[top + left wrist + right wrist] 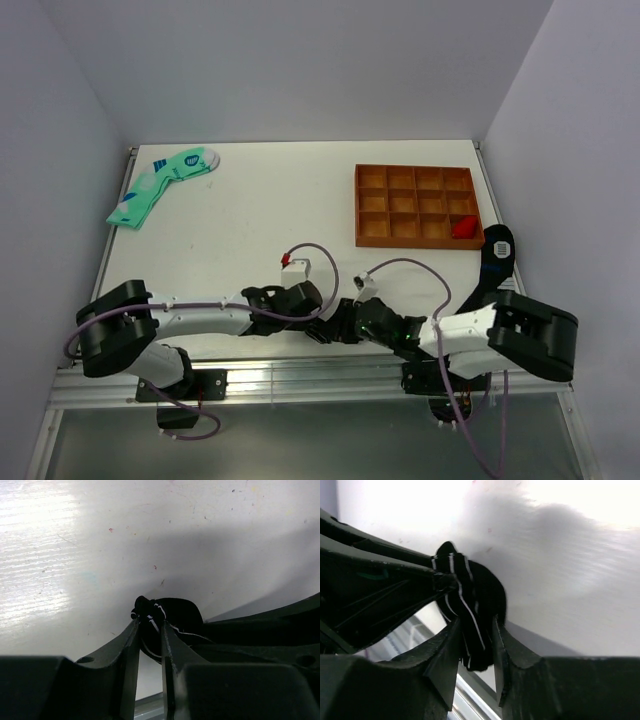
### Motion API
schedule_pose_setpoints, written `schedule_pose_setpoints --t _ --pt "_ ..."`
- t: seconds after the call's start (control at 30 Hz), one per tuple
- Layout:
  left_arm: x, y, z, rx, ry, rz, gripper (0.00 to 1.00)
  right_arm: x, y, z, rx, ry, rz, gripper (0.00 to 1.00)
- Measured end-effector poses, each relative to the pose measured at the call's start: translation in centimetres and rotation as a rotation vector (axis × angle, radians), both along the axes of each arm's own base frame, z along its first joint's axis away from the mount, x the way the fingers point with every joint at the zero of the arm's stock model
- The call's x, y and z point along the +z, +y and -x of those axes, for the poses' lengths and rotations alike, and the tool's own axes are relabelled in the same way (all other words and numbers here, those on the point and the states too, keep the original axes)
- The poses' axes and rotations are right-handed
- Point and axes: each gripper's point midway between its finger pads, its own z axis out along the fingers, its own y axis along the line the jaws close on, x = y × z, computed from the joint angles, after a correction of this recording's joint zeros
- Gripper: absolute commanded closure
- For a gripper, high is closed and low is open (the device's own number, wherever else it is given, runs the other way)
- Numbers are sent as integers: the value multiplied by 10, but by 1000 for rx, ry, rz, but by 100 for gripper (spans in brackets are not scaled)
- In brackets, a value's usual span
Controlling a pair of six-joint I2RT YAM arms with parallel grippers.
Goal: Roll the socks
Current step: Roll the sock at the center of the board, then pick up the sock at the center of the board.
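From the top camera, both arms fold inward and meet at the near edge of the white bench (280, 200), the left end effector (322, 328) and right end effector (347, 322) tip to tip. What they hold is lost against the dark fingers there. Another black sock (497, 250) lies apart at the bench's right edge, beside the orange compartment tray (418, 205). The mint-green socks (160, 185) lie at the far left corner, well away.

From the left wrist, the jaws stand nearly together, pinching a fold of the black striped sock (177, 612). The rest of it bunches in a rounded lump just beyond the fingertips, above the bench surface.

From the right wrist, the sock is a tight, wound bundle, its white stripes curving round it. It fills the gap between the right fingers, though I cannot tell how firmly, if at all, this end effector grips it. The left fingertips hold the bundle's upper left side.

The rolling step seems well along, with a formed roll being finished or passed between the arms. The next move likely calls for one side to hold the roll steady while the other tucks the loose edge or lets go. Slack on both sides at once would risk the roll unwinding. The sock at the right edge appears not yet dealt with.
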Motion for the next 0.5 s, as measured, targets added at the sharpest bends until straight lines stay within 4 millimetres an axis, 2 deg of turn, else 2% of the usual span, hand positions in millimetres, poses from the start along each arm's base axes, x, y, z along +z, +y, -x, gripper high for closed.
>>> schedule_pose_setpoints --t 0.17,0.3,0.5 --pt "-1 -3 0 -24 13 -38 100 5 -23 -8 -36 -79 78 61" --pt "-1 -4 1 -53 22 -69 100 18 -41 -13 -59 -186 105 60" --pt "-2 -4 1 -88 52 -96 100 39 -40 -10 -21 -325 87 60"
